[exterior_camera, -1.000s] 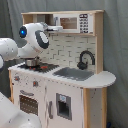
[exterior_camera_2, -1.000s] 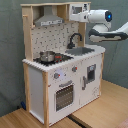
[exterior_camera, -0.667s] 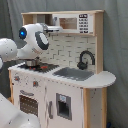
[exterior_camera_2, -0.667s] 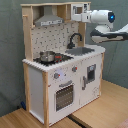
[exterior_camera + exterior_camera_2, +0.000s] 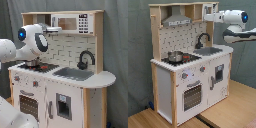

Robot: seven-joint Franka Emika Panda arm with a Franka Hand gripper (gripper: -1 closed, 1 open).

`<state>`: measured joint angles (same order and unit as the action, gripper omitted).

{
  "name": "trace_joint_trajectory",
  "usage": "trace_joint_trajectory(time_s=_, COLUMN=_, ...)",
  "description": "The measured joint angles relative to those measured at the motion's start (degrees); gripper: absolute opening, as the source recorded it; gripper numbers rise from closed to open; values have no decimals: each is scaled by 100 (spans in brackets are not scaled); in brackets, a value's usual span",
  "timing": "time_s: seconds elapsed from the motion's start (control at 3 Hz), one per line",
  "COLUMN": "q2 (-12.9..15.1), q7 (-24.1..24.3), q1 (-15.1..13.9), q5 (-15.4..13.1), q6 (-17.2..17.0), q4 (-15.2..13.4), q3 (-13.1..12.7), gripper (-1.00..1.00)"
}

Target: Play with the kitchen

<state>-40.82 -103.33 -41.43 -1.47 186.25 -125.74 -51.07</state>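
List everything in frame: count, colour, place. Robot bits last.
kitchen: 1, white and light wood, centre of both exterior views, on a wooden floor
hood: 1, grey, top of the kitchen above the stove
microwave: 1, white, upper shelf beside the hood
faucet: 1, black, behind the sink
sink: 1, grey, set in the white countertop
pot: 1, metallic, on the stove
oven door: 1, white with a dark window, front below the stove
knobs: two visible in the second exterior view, above the oven door
arm: 1, white, level with the upper shelf, reaching toward the microwave
gripper: 1, at the upper shelf
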Motion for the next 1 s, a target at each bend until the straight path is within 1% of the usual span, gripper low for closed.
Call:
trace_joint_trajectory(time_s=0.33, q2=-16, q7=-95, q1=419, q5=0, q6=91, q4=-247, q3=326, gripper=-100)
trace_joint_trajectory(time_s=0.67, q2=-165, q7=-139, q1=870, q5=0, q6=300, q4=-384, q3=582, gripper=-100)
trace_joint_trajectory(time_s=1.0, q2=-280, q7=-139, q1=1046, q5=0, q6=533, q4=-288, q3=630, gripper=-100)
